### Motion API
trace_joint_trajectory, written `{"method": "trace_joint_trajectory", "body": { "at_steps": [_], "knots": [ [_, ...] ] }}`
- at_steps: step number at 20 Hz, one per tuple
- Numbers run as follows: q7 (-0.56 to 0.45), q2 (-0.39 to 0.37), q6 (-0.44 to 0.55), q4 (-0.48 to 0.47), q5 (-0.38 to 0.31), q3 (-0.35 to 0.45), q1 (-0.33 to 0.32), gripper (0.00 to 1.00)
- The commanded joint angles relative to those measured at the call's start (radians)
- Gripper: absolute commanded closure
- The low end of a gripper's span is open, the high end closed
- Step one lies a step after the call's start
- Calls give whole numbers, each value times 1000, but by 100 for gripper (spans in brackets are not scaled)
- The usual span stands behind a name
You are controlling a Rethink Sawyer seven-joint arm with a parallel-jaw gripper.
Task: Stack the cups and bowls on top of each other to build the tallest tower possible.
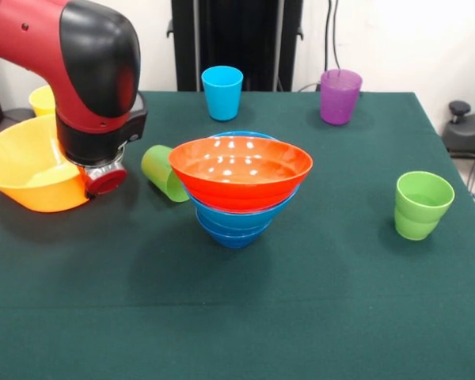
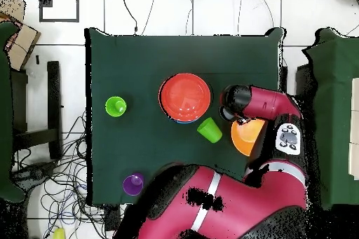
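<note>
At the yellow-orange bowl; we cannot tell the gripper's state; next, lift onto the tower.

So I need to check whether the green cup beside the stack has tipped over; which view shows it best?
The front view: the green cup lies on its side, mouth towards the stack. Overhead, it shows only as a slanted green shape.

Looks like a robotics lab, not a home. Green-clothed table parked on a pale tiled floor, loose cables tangled just off one side of that table, black equipment stand against a bare white wall behind it.
</note>
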Motion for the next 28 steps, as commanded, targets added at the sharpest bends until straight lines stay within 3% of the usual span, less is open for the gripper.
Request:
{"method": "trace_joint_trajectory", "body": {
  "at_steps": [1, 28],
  "knots": [
    [-179, -25, 164, -73, -28, 121, 32, 100],
    [-218, -53, 428, -232, -36, 114, 58, 100]
  ]
}}
